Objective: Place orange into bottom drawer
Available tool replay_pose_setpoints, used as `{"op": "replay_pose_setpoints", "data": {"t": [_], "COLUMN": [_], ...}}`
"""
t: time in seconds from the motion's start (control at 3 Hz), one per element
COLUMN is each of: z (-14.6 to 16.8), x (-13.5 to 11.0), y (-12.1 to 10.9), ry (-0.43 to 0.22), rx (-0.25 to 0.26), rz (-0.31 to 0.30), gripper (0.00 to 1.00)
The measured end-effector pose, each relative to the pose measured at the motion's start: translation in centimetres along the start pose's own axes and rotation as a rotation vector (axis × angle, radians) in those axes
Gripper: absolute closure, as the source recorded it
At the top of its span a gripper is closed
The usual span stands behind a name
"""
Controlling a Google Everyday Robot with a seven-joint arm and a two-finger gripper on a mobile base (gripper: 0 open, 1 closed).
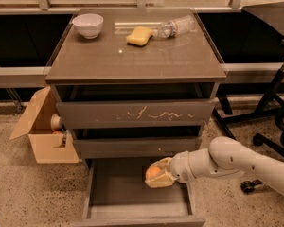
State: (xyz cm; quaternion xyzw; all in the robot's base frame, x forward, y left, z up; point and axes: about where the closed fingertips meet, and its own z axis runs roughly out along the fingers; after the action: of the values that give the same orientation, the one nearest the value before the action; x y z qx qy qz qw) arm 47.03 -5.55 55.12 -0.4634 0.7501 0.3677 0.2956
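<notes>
The orange (153,172) is a small round fruit held between the pale fingers of my gripper (157,174). The gripper is shut on it and hangs over the right part of the open bottom drawer (113,193), just below the middle drawer's front. The bottom drawer is pulled out, with a plain grey floor and thin side walls. My white arm (232,162) reaches in from the right.
A white bowl (88,25), a yellow sponge (138,36) and a lying plastic bottle (176,26) sit on the cabinet top (132,60). An open cardboard box (42,129) stands on the floor at the left. A chair base (270,112) stands at the right.
</notes>
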Motion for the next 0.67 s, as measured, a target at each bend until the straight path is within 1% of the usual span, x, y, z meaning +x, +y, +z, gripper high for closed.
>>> {"op": "replay_pose_setpoints", "data": {"t": [0.33,0.67], "z": [0.0,1.2], "x": [0.0,1.2], "y": [0.0,-0.9], "ry": [0.0,0.055], "rx": [0.0,0.023], "rz": [0.0,-0.001], "gripper": [1.0,1.0]}}
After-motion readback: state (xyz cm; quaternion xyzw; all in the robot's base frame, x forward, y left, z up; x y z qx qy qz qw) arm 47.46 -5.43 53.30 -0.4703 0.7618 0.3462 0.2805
